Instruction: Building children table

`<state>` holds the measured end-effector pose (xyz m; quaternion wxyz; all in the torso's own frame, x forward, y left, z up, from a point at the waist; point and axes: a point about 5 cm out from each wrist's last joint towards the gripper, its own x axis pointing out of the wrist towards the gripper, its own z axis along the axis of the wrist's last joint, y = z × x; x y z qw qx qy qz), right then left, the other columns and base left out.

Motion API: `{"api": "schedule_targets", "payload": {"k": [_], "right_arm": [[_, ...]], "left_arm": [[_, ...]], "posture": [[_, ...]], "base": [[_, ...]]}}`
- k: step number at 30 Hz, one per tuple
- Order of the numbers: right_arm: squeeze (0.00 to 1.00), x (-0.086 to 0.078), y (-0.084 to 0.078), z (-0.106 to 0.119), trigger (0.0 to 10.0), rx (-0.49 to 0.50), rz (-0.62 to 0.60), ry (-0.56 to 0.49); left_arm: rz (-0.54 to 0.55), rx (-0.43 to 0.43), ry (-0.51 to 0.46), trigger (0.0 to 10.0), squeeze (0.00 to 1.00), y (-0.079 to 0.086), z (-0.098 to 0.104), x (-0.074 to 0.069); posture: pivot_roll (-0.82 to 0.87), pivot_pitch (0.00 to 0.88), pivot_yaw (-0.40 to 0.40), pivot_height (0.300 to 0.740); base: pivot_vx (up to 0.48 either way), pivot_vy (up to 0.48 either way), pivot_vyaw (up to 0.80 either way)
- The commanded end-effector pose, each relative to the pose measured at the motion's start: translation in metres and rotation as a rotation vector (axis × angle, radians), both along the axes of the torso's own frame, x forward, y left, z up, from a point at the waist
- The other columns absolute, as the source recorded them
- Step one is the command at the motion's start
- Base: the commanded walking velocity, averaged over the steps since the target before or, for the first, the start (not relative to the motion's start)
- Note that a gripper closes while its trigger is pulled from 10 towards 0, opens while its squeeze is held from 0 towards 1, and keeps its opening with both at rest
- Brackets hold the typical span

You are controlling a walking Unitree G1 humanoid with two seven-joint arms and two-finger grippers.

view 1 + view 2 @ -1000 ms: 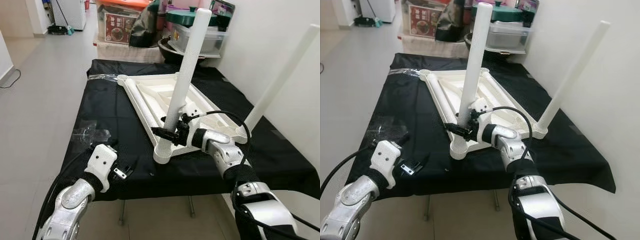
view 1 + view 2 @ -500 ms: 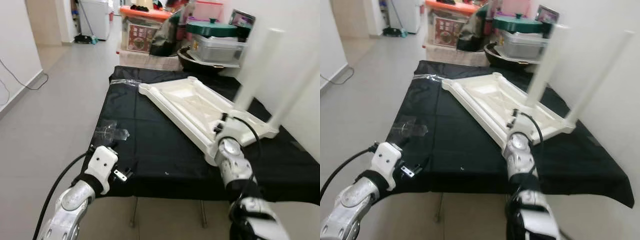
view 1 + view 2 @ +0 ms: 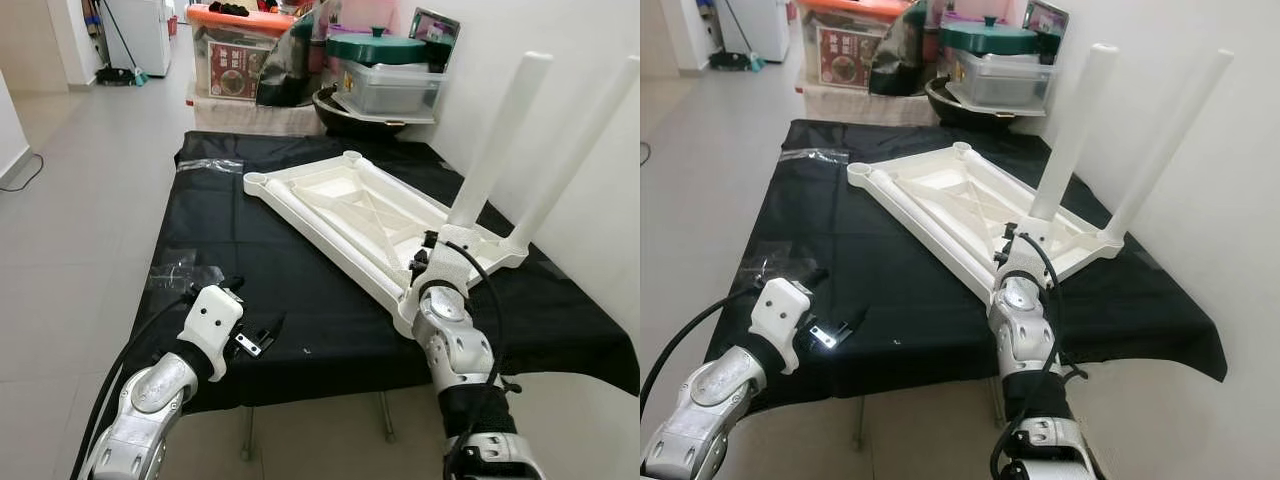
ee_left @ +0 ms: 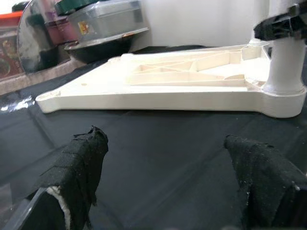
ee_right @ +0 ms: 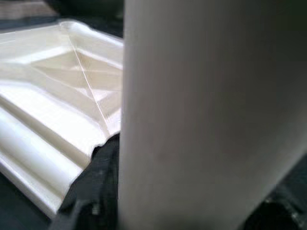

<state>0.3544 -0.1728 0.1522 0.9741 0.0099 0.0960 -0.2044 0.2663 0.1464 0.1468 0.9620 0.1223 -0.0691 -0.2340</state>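
The right gripper point(image 3: 432, 262) clamps the near leg point(image 3: 497, 140) standing on the upturned white tabletop point(image 3: 340, 205). The left gripper point(image 3: 262, 336) hovers open and empty at the near left.

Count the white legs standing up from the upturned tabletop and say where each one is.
2. One leg stands at the near right corner of the tabletop, with the right pincer at its base. The other leg stands at the corner beside the wall.

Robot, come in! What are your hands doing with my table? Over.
Right gripper shut on white plastic table leg standing in upturned white tabletop. Left gripper open above black cloth. Nothing blocking.
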Motion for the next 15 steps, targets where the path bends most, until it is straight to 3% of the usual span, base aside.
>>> {"api": "schedule_targets", "payload": {"k": [1,8,10,15], "right_arm": [[1.0,-0.001,-0.015,-0.002,10.0,-0.009,-0.066,0.024],[1.0,-0.009,-0.027,0.009,10.0,-0.023,-0.124,-0.014],[1.0,-0.017,-0.023,0.009,10.0,-0.029,-0.103,-0.022],[1.0,-0.018,-0.011,0.01,10.0,0.015,-0.026,-0.045]], "left_arm": [[-0.004,-0.005,0.016,10.0,0.0,-0.002,-0.005,-0.002],[-0.001,-0.003,0.019,10.0,0.0,0.0,-0.006,-0.002],[-0.002,0.0,0.019,10.0,0.0,0.001,-0.006,-0.002],[-0.009,0.001,0.02,10.0,0.0,-0.002,-0.006,-0.001]], "posture": [[0.09,0.0,-0.15,0.74],[0.09,0.0,-0.148,0.74],[0.08,0.0,-0.141,0.74],[0.08,0.0,-0.135,0.74]], "base": [[0.0,0.0,0.0],[0.0,0.0,0.0],[0.0,0.0,0.0],[0.0,0.0,0.0]]}}
